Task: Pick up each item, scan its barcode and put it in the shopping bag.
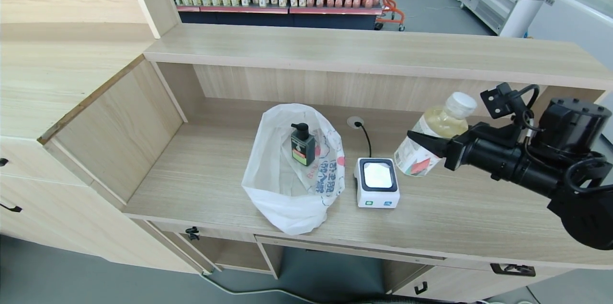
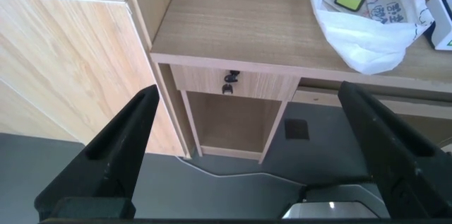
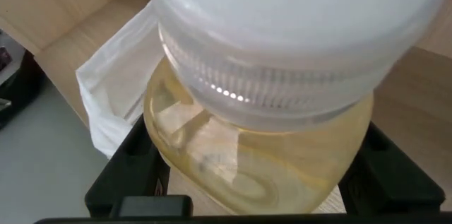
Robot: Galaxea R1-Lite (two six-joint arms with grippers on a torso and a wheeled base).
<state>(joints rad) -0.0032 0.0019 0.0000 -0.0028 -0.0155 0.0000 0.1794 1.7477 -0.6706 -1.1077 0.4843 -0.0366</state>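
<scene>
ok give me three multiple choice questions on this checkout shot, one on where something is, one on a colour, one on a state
1. Where is the black pump bottle?
A) on the floor
B) inside the shopping bag
C) on the top ledge

2. What colour is the cap of the drink bottle?
A) white
B) red
C) green

3. What state is the right gripper in?
A) open and empty
B) shut on the drink bottle
C) shut on the shopping bag

Answers:
1 B, the pump bottle sits within the bag's open mouth.
2 A, the head view shows a white cap over pale yellow liquid.
3 B, its fingers sit on either side of the bottle, which it holds tilted.
</scene>
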